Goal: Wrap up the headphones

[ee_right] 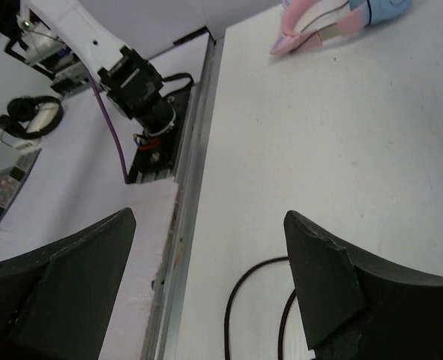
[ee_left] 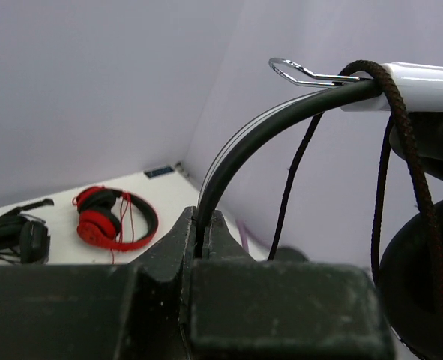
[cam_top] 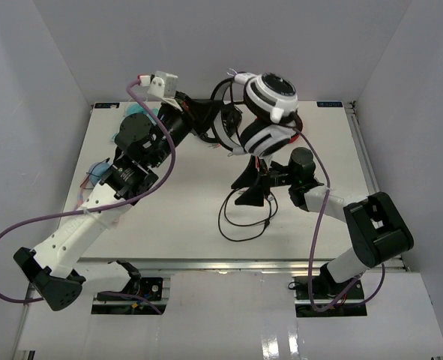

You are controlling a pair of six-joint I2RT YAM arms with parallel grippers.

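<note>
The white headphones [cam_top: 270,96], with round white-and-black cups, are held up above the far middle of the table. My left gripper [cam_top: 218,120] is shut on their black headband [ee_left: 236,154], which runs up from between the jaws [ee_left: 201,234]. The thin black cable [ee_left: 402,112] is looped round the white part of the band and hangs down. Its slack lies in a loop on the table [cam_top: 241,225]. My right gripper [cam_top: 246,189] is open and empty just above that loop. The cable [ee_right: 240,300] shows between and below its fingertips [ee_right: 302,229].
Red-and-black headphones [ee_left: 110,219] lie at the table's far right and all-black headphones at its far middle. Pink-and-blue headphones [ee_right: 333,19] and teal ones [cam_top: 135,124] lie on the left, under my left arm. The table's metal front edge [ee_right: 195,172] is close to the right gripper.
</note>
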